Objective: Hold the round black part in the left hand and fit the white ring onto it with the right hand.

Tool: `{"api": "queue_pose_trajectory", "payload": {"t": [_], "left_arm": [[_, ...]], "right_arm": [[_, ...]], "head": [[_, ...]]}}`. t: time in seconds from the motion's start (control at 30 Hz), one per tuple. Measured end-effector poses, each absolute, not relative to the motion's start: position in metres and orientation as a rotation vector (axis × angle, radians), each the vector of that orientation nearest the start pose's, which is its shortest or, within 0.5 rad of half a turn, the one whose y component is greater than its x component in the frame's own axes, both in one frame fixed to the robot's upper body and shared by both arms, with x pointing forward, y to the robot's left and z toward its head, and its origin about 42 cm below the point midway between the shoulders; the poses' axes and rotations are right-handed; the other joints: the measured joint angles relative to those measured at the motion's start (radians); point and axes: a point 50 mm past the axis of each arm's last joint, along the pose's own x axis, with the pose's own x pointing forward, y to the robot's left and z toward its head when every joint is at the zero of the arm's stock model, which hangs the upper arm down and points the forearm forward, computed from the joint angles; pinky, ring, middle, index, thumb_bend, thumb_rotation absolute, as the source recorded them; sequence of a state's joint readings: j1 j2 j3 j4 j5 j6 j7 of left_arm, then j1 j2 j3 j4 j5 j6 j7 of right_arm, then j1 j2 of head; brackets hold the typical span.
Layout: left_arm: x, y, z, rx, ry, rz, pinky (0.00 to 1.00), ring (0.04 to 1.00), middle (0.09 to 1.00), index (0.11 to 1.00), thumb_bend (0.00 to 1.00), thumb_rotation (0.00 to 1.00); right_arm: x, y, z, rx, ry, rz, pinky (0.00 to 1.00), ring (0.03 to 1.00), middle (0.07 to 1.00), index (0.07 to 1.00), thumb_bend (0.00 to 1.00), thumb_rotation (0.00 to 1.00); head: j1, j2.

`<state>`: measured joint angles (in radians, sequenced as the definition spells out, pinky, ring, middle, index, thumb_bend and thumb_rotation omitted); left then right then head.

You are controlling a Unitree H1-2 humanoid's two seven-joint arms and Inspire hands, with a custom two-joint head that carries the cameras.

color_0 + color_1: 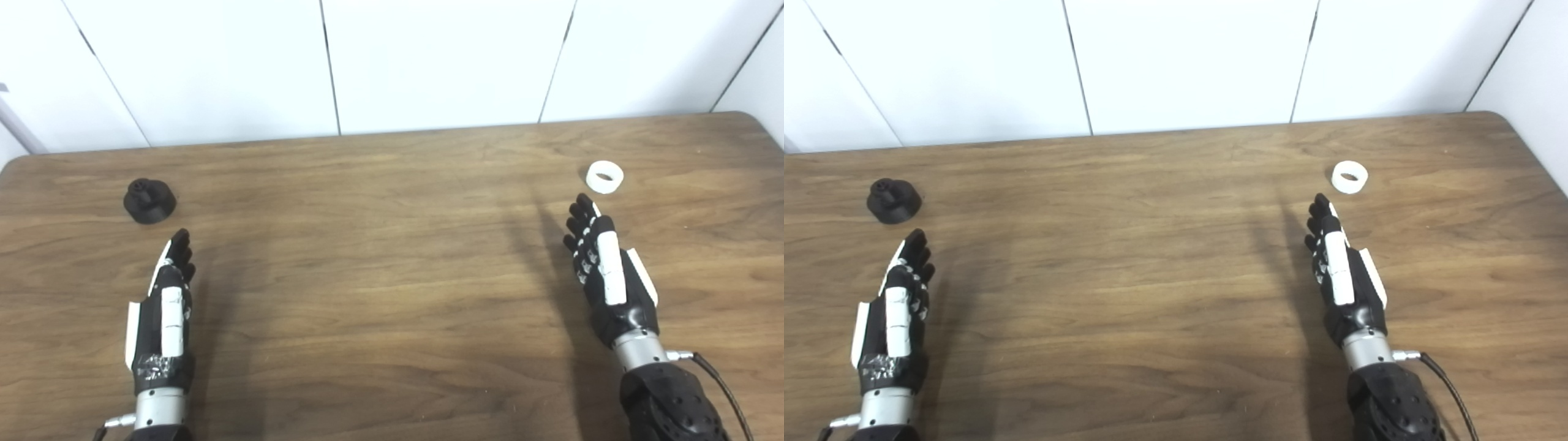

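Observation:
The round black part (149,200) stands on the wooden table (380,257) at the far left, a short knob on its top. My left hand (165,306) lies open just below it, fingers stretched toward it, holding nothing and a little short of it. At the far right the white ring (604,176) lies flat on the table. My right hand (603,269) is open too, edge-up with straight fingers whose tips stop just short of the ring.
White wall panels (429,61) rise directly behind the table's back edge. The table's rounded right corner (756,119) lies close to the ring. A thin cable (719,383) trails from my right wrist.

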<state>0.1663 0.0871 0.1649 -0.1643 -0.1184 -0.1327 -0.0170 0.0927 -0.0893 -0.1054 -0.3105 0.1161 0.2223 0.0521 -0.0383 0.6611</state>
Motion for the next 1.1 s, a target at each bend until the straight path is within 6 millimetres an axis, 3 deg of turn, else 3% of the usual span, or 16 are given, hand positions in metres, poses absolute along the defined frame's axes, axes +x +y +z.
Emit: {"api": "queue_pose_trajectory", "payload": {"t": [0.27, 0.53, 0.8, 1.1], "left_arm": [[0.223, 0.291, 0.115, 0.018, -0.151, 0.173, 1.0, 0.992, 0.979, 0.948, 0.62, 0.91], [0.223, 0.288, 0.114, 0.028, -0.15, 0.17, 1.0, 0.984, 0.971, 0.938, 0.59, 0.92], [0.224, 0.275, 0.114, 0.035, -0.162, 0.165, 1.0, 0.973, 0.958, 0.92, 0.57, 0.88], [0.226, 0.262, 0.113, 0.041, -0.183, 0.162, 1.0, 0.983, 0.961, 0.916, 0.59, 0.82]], "right_arm": [[0.249, -0.264, 0.145, 0.013, -0.007, -0.04, 1.0, 1.0, 0.994, 0.992, 0.53, 1.0], [0.249, -0.265, 0.145, 0.007, -0.005, -0.042, 1.0, 1.0, 0.991, 0.995, 0.54, 1.0], [0.244, -0.278, 0.142, -0.005, 0.005, -0.027, 1.0, 1.0, 1.0, 1.0, 0.5, 1.0], [0.243, -0.281, 0.141, 0.008, 0.002, -0.007, 1.0, 1.0, 1.0, 1.0, 0.51, 1.0]], "head": [[0.005, 0.002], [0.091, -0.034], [0.254, -0.117], [0.333, -0.186]]}}
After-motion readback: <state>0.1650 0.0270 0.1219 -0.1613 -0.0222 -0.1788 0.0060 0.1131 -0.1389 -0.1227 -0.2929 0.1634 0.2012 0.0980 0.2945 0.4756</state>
